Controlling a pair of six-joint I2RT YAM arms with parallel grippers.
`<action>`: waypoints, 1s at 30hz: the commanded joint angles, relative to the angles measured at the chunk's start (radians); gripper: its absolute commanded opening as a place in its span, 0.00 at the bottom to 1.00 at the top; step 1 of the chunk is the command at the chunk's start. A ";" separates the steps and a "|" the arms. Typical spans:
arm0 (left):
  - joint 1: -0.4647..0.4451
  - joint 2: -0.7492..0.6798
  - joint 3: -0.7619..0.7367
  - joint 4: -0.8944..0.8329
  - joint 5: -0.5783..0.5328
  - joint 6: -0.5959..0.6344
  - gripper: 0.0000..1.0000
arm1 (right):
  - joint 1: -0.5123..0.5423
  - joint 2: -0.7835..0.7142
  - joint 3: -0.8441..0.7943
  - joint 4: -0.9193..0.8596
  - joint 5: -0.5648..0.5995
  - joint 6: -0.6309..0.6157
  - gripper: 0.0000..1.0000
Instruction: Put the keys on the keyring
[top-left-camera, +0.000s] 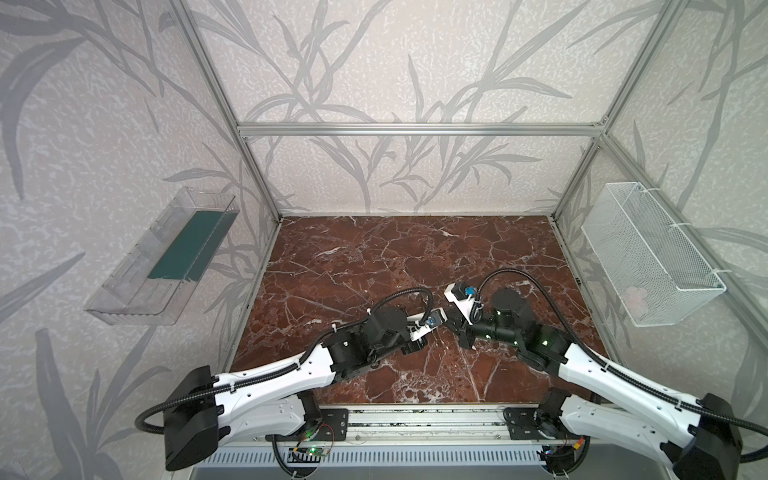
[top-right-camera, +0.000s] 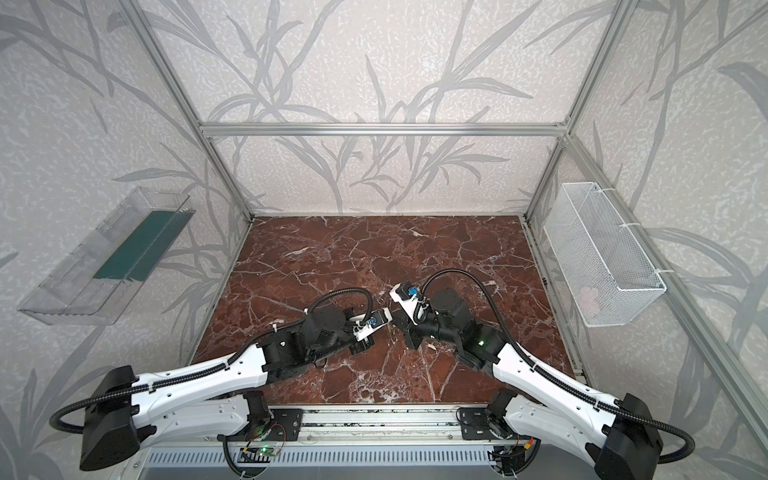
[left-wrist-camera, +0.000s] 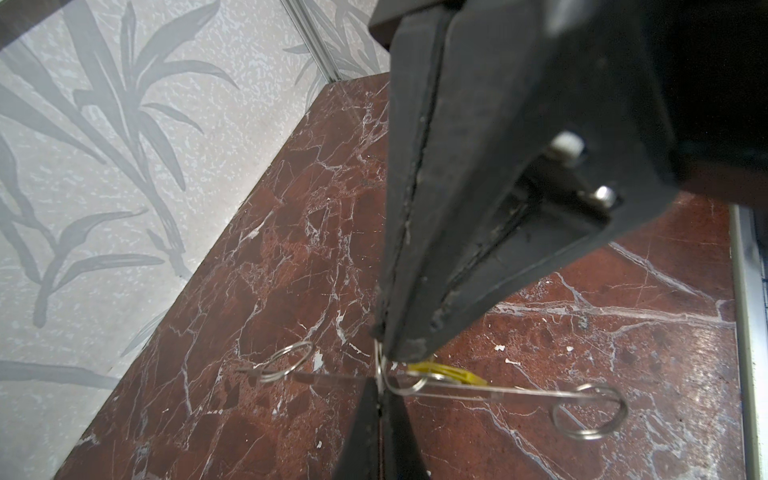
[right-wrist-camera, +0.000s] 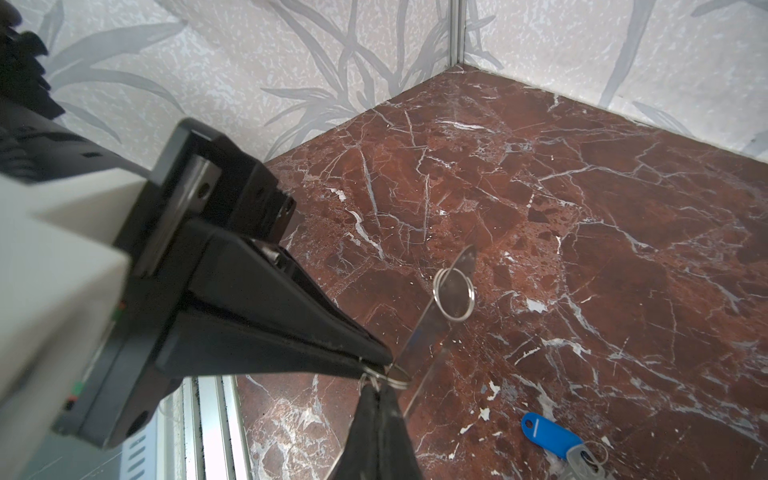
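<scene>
Keyring (right-wrist-camera: 430, 328) near the front middle of the tabletop (top-left-camera: 374, 257), between the two arms. Thin polished metal strip, turned on edge, threaded with wire rings. Little more than a line in the left wrist view, with an end ring (left-wrist-camera: 286, 361) at one tip and a second end ring (left-wrist-camera: 590, 411) at the other. Cannot tell whether it touches the marble.

Left pincer (left-wrist-camera: 378, 386) pressed together. Right pincer (right-wrist-camera: 375, 385) pressed together too. Nose to nose at mid-strip, both nipped on the same small middle ring (right-wrist-camera: 392, 376).

Yellow key (left-wrist-camera: 444, 371) just behind that meeting point, close against the strip, with only its plastic tag showing. Cannot tell whether it hangs on the middle ring.

Blue key (right-wrist-camera: 548, 436) flat on the tabletop, apart from the strip and from both pincers. Next to its narrow end, a clear tag (right-wrist-camera: 584, 459) with a thin wire loop.

Too small to make out in both top views: strip, rings and keys, all hidden under or between the wrists.
</scene>
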 joint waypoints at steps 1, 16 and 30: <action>-0.015 0.002 0.042 0.004 0.076 0.002 0.00 | 0.003 -0.022 0.008 0.015 0.079 0.004 0.00; -0.018 0.001 0.051 -0.026 0.116 -0.001 0.00 | 0.003 -0.028 0.013 -0.008 0.159 0.012 0.00; -0.019 -0.004 0.043 -0.023 0.148 -0.001 0.00 | 0.003 -0.045 0.010 -0.016 0.222 0.024 0.00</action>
